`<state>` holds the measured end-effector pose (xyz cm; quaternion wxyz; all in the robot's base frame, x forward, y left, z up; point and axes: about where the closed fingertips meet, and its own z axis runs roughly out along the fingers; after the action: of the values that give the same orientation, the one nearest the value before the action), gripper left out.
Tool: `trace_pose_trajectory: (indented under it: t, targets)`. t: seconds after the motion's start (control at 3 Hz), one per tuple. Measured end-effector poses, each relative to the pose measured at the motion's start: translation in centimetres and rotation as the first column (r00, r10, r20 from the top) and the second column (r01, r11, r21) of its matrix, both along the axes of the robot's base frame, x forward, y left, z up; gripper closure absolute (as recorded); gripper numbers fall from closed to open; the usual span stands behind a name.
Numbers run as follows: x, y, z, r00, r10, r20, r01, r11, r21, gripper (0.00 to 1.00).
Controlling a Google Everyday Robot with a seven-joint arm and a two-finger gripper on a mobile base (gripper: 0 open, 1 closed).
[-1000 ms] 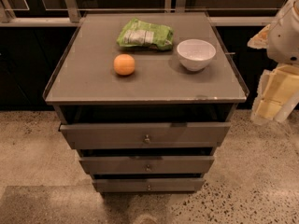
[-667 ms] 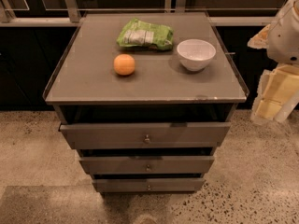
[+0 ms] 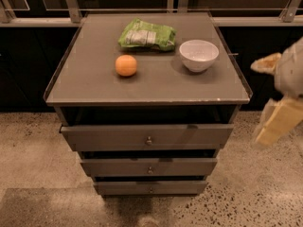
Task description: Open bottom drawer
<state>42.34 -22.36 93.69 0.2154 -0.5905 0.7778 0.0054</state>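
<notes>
Low down under the bench point(image 3: 94, 86), the bottom drawer point(image 3: 124, 188) looks pushed in, its little knob point(image 3: 151, 189) facing out for pulling, while the claw point(image 3: 277, 119) hangs off to the right, well apart from it, wide open.

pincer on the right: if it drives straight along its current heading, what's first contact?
The pincer hangs right of the cabinet, pointing down and slightly left. That line probably meets the speckled floor beside the cabinet first, not the bottom drawer; depth is unclear.
</notes>
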Motion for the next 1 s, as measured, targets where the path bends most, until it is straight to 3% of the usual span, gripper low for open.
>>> trace_pose_trajectory:
  t: [0.33,0.67,1.0]
  targets:
    - [-1.9,3.1,-7.5,0.9995,0.024,-0.019,-0.02,0.981,0.196,0.0]
    - [-2.7,5.0,-18.0,0.9924,-0.009,-0.122,0.051,0.939,0.341,0.0]
    - [-3.5,5.3,-23.5,0.983,-0.034,-0.18,0.098,0.927,0.361,0.0]
